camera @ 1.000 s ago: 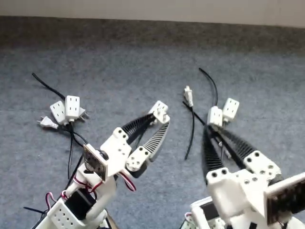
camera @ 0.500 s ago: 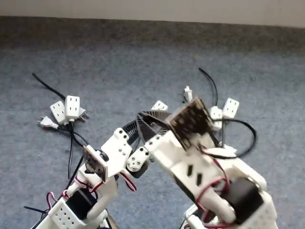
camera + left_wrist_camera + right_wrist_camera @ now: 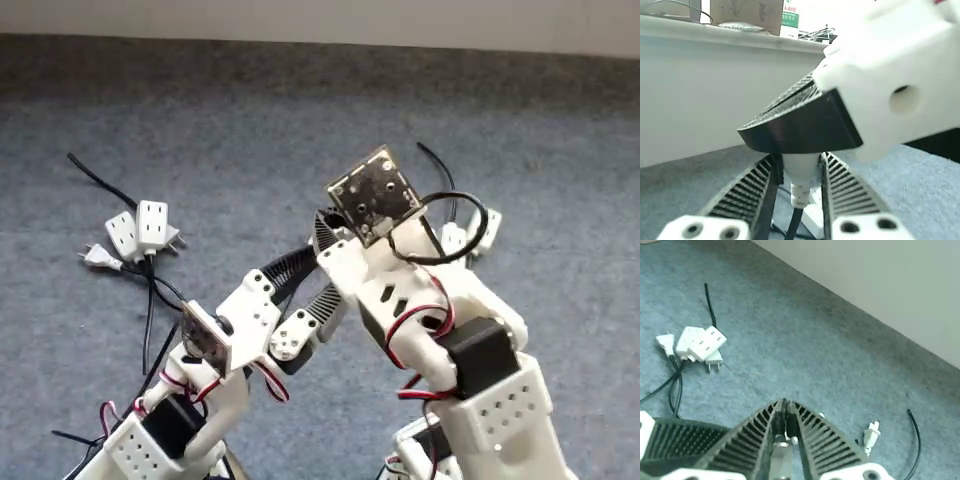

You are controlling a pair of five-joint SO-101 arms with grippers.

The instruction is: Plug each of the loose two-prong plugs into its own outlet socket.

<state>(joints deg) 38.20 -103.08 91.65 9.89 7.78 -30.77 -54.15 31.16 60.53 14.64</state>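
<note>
We found the left hand [image 3: 799, 167] clamped shut on a white corded plug [image 3: 800, 189], which seemed to be held a little above the grey surface [image 3: 250, 110] near the middle of the work area. The right hand [image 3: 784, 407] sat right over it, all but closed on a slim pale piece [image 3: 780, 452]. We took that piece for part of the same plug, though we could not make out its prongs. In the left wrist view the right hand's dark finger lay across just above the corded plug. It was very close, but we could not tell whether it was touching.

We judged the step in hand to be bringing the right hand's fingers to the held plug. How those fingers met the plug was hidden from us, so the first care was to square them up.

The left hand served best as a firm brace, gripping hard and holding its place while the right did the pressing. The ribbed fingers looked likely to flex, so we favoured a slow, straight push rather than a jab. The black cord [image 3: 794, 225] hanging below needed slack, and the two hands' fingers needed to stay clear of each other.

A pair of sockets [image 3: 140, 228] lay together at the left of the surface with a loose plug [image 3: 100, 258] just beside them. They remained work for later.
</note>
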